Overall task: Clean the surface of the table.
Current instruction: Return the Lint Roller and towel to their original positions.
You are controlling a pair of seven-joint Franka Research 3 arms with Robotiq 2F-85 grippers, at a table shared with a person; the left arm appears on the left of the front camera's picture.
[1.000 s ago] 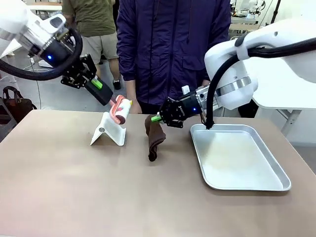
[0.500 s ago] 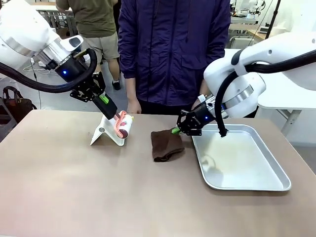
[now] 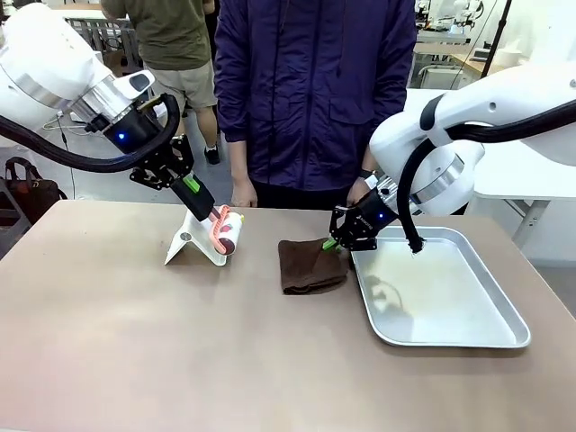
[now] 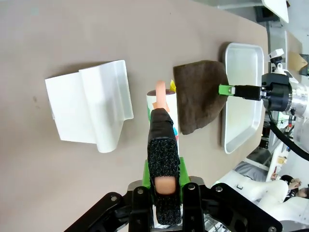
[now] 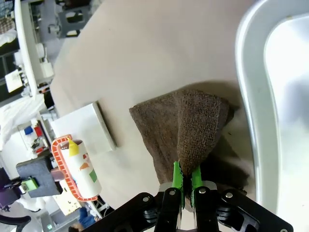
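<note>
Near the table's (image 3: 135,360) far edge, at about 12 o'clock from my camera, the brown cloth (image 3: 310,264) now lies spread flat on the brownish top, where a second ago it hung bunched in the air. My right gripper (image 3: 334,244) has come down with it and stays closed on the cloth's corner at 3 o'clock, just beside the tray (image 3: 504,331); in the right wrist view the green pads (image 5: 177,177) pinch a fold of the fabric. I judge the cloth is now ready for wiping, with most of the surface not yet touched. My left gripper (image 3: 203,202) has also dropped, and it is clamped on the pink handle of the lint roller (image 3: 225,232), whose drum now hovers just beside the white stand (image 3: 191,241) at 10 o'clock. The person (image 3: 315,90) waits behind.
</note>
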